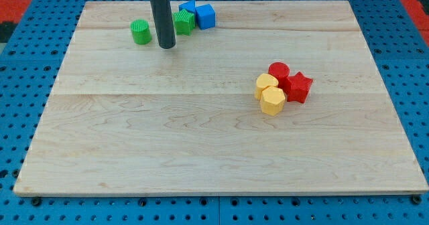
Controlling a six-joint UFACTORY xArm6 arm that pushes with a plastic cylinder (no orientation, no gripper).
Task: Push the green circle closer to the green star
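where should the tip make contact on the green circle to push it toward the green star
No gripping here, only pushing. Press on the green circle at its side wall facing the view's left, since the green star lies to its right and slightly up. My tip now sits between the two, so it probably must go round the circle first. The round wall can slip off-centre.

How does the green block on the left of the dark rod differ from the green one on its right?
The green circle is a round cylinder; the green star has a ridged, pointed outline. The green circle stands alone on the board, while the green star sits against the blue blocks. The green circle shows whole; the green star is partly hidden behind the rod. My tip rests between them. Both are the same green and lie near the view's top.
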